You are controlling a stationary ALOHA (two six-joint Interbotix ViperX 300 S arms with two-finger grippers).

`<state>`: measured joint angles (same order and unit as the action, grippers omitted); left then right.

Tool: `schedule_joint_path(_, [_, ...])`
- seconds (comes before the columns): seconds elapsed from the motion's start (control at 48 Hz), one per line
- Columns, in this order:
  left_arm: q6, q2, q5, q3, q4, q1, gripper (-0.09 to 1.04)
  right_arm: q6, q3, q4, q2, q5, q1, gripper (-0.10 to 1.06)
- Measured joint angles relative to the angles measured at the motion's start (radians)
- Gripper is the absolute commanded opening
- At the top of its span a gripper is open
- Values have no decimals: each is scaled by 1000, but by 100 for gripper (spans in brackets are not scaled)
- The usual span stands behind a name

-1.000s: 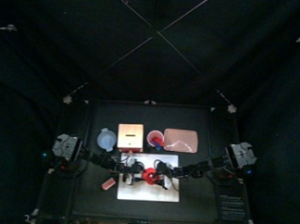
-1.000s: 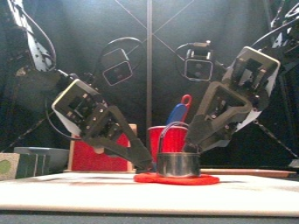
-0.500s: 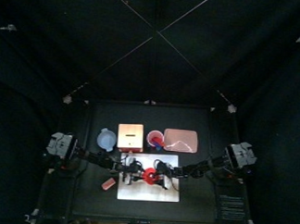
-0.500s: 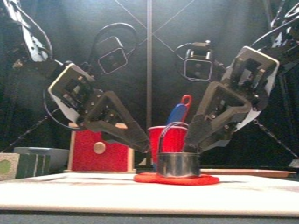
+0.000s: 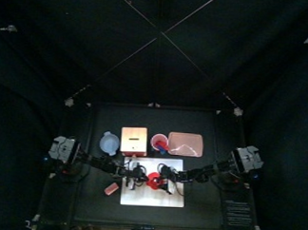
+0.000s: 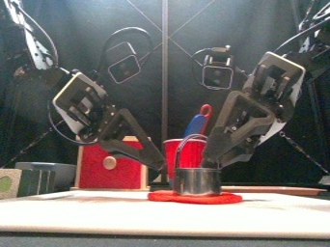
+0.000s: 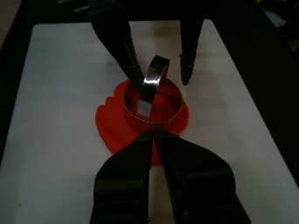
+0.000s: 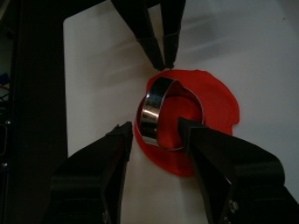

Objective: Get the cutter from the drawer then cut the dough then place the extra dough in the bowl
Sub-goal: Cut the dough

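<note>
Top view: the white cutting board [image 5: 131, 190] lies at six o'clock on the table with the red dough [image 5: 154, 182] on it. The bowl [image 5: 110, 143] waits at eleven o'clock from the dough.

Front view: the cutter [image 6: 198, 181] stands on the dough, so I judge the drawer step done and the cutting in hand.

Left wrist view: my left gripper [image 7: 156, 138] is pressed together, its tips at the cutter's near rim, pinching nothing I can make out.

Right wrist view: my right gripper [image 8: 158, 131] is spread, one jaw over the inside of the cutter's ring, the other outside it. The extra dough is not yet in the bowl.
</note>
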<state>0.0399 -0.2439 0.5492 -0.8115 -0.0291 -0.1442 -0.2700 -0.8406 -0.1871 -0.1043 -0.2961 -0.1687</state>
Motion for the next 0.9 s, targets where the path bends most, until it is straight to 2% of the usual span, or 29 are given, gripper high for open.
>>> schedule_joint_path(0.188, [0, -14, 0, 14, 0, 0, 54, -2, 0, 0, 0, 0, 5, 67])
schedule_joint_path(0.896, [2, -28, -48, 28, 0, 0, 54, 0, 8, -2, 0, 9, 5, 67])
